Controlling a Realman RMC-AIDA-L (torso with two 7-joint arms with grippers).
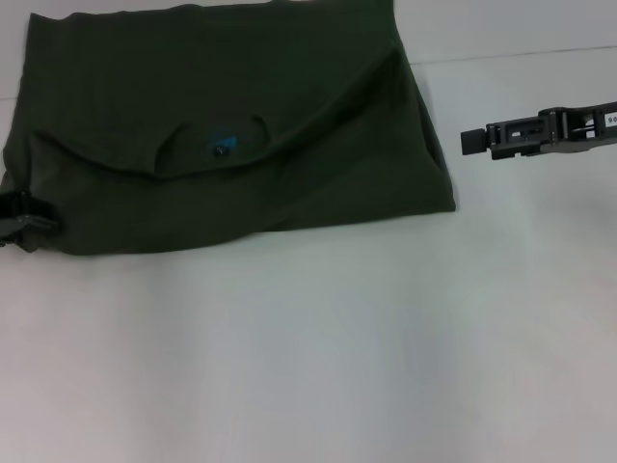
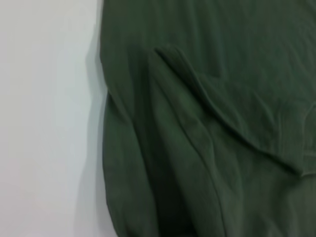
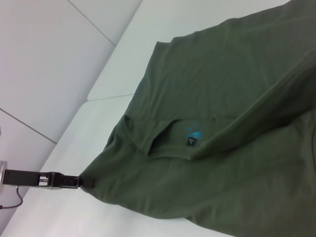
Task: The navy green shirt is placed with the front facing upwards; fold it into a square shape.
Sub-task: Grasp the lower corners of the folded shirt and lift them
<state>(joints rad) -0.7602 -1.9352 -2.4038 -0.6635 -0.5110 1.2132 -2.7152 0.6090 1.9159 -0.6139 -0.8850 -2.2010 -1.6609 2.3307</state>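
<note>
The shirt (image 1: 231, 125) lies partly folded at the counter's (image 1: 318, 347) far left corner, still oblong. Left gripper (image 1: 21, 224) pinches its near-left corner; right gripper (image 1: 474, 141) hovers beside, jaws together.

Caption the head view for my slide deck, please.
Partly folded navy green shirt on a white table; left gripper at its edge, right gripper clear.

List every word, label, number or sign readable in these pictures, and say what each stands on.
Neck label inside the collar of the navy green shirt: a small dark tag with a pale mark, too small to read.
Blue logo just above that tag: a shape only, no legible letters.
White sticker on the right tool: dark characters, too blurred to read.
No other text is visible.
</note>
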